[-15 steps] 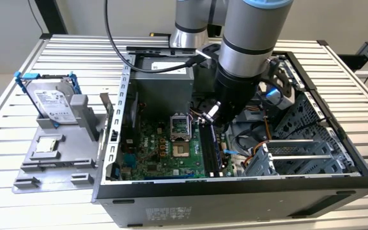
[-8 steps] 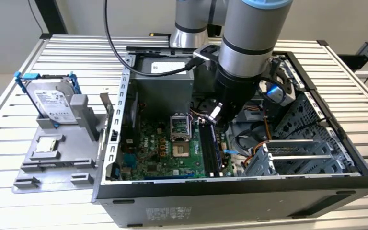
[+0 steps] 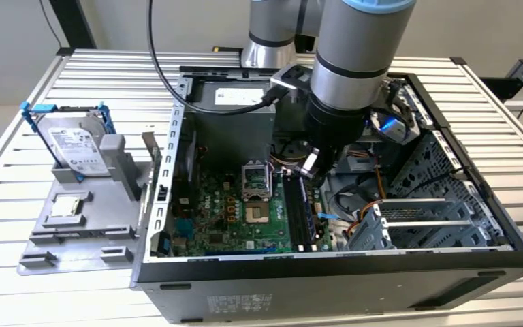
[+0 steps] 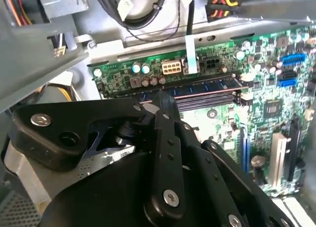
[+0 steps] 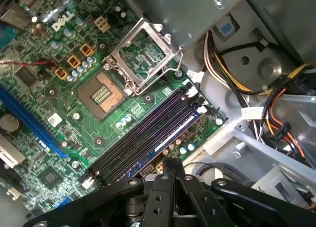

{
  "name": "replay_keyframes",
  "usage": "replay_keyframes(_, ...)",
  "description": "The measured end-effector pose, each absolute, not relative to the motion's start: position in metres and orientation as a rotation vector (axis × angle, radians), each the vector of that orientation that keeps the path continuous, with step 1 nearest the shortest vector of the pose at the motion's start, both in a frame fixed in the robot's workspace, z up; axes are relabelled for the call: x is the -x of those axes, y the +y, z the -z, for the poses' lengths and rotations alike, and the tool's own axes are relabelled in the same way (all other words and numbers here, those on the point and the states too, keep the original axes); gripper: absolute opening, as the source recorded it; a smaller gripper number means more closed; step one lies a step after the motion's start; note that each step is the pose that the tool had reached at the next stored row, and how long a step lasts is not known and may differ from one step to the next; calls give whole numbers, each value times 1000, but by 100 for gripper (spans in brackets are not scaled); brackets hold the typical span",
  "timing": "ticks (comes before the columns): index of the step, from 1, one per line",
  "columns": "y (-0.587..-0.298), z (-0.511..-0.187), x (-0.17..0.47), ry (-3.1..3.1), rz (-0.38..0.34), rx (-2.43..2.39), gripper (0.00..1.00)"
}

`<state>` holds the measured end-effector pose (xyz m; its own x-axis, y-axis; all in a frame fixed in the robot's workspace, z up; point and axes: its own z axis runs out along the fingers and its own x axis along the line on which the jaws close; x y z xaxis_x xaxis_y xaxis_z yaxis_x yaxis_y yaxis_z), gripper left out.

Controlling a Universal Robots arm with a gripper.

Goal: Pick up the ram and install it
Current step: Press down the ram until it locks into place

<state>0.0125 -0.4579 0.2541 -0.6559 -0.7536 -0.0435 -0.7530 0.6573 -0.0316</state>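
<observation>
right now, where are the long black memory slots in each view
Exterior view: the memory slots run along the exterior view's right edge of the green circuit board, under the arm's tip.
First wrist view: the slots slant beside the open processor socket.
Second wrist view: the slots lie near a white power connector.
Shared landmark: the green circuit board.

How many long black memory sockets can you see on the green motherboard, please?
4, it seems: the long black memory sockets lie side by side beside the square processor socket on the green motherboard; the black gripper hides one end.
</observation>
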Motion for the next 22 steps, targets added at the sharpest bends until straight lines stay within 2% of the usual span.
replay_keyframes(22, -458, -252, -12, 2566, -3, 1745, 0)
